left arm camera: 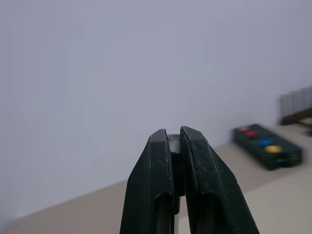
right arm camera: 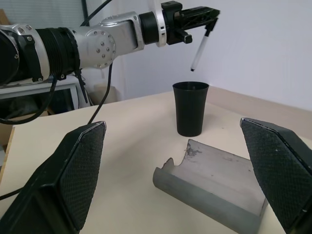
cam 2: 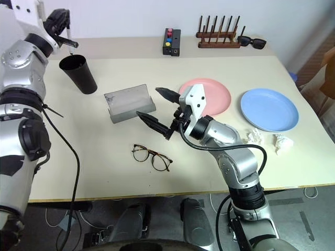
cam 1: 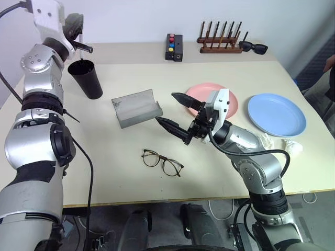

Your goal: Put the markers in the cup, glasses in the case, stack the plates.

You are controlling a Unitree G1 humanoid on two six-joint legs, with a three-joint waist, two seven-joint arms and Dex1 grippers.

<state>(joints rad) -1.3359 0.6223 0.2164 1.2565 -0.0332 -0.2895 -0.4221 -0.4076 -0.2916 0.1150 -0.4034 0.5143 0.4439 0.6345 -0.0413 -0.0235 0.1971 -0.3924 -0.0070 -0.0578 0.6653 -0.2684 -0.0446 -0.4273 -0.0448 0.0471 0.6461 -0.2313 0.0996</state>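
My left gripper [right arm camera: 210, 14] is raised above the black cup [cam 1: 86, 78] and shut on a white marker [right arm camera: 199, 48], which hangs tip-down over the cup's mouth. In the left wrist view a pale sliver of the marker [left arm camera: 174, 144] shows between the closed fingers. The grey case [cam 1: 135, 107] lies open mid-table, and the glasses [cam 1: 162, 162] lie in front of it. My right gripper [cam 1: 165, 107] hovers open and empty just right of the case. It hides part of the pink plate [cam 1: 233, 102]. The blue plate [cam 1: 276, 114] sits to the right of the pink one, apart from it.
At the table's back stand a black box with coloured buttons [cam 1: 174, 47], a wooden rack [cam 1: 220, 44] and black sunglasses [cam 1: 254, 48]. Crumpled white paper [cam 1: 290, 145] lies near the blue plate at the right edge.
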